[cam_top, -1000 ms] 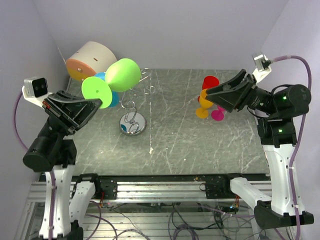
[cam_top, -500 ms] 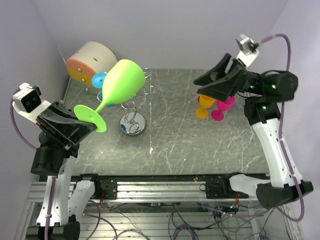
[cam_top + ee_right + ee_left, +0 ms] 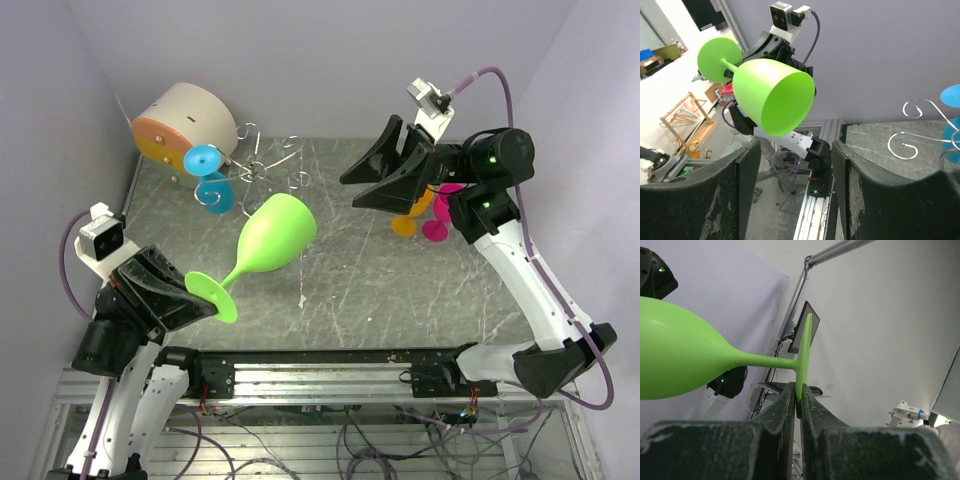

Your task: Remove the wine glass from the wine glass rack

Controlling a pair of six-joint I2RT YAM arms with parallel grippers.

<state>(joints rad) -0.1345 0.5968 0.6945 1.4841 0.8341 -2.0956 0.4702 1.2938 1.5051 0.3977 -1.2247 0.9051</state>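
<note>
left gripper (image 3: 797,407) pinches green wine glass (image 3: 275,235) by foot rim only (6 o'clock of rack (image 3: 258,168)); bowl may lever loose. right gripper (image 3: 795,150) spread.

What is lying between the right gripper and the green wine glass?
Nothing. In the top view, only a bare stretch of the table shows between the right gripper and the green wine glass; the right wrist view agrees.

Cylinder (image 3: 180,125) behind rack (image 3: 258,172); wine glass (image 3: 275,232) before.

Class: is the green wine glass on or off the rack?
Off: left end effector holds green wine glass by its foot, clear of the rack.
</note>
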